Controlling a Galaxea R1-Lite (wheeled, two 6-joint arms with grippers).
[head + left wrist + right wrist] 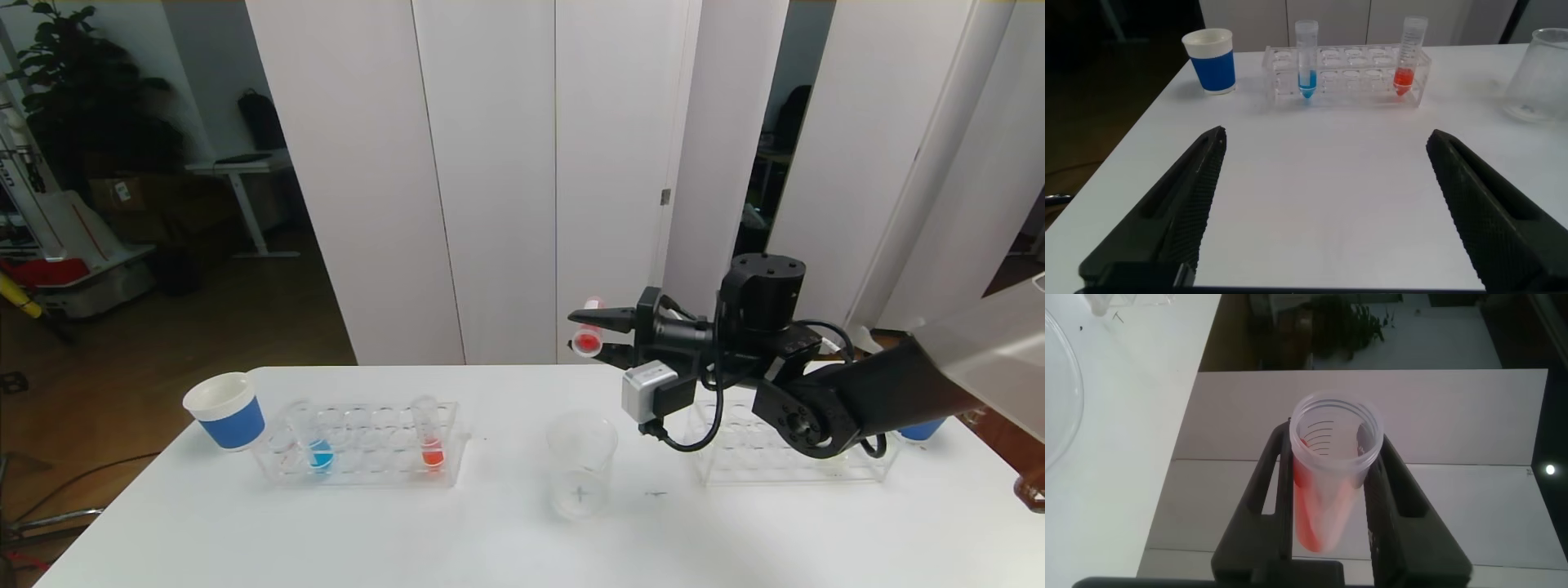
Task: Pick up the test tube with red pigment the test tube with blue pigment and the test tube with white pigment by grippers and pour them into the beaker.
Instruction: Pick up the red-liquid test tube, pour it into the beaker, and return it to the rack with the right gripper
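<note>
Currently, operator, you are looking at this inventory, largest item first. Table (506,539): white, carrying everything below. Right gripper (589,336): it is pinching a test tube with red pigment (588,333) and holding it raised above the beaker and a little behind it, lying near level with its open mouth toward the head camera; in the right wrist view the tube (1331,482) is sitting between both fingers with red liquid pooling along its lower side. Left gripper (1323,204): its fingers are spread wide and it is hovering over bare table near the left rack, holding nothing. Left rack (363,445): it is holding the test tube with blue pigment (317,445) and a second red-orange tube (429,441), both upright. Right rack (784,461): partly hidden behind the arm, and you cannot tell what it holds. Beaker (580,463): standing between the racks and appearing empty. No tube with white pigment is identifiable. Judgement: the red pour is only starting; blue and white are both waiting.
</note>
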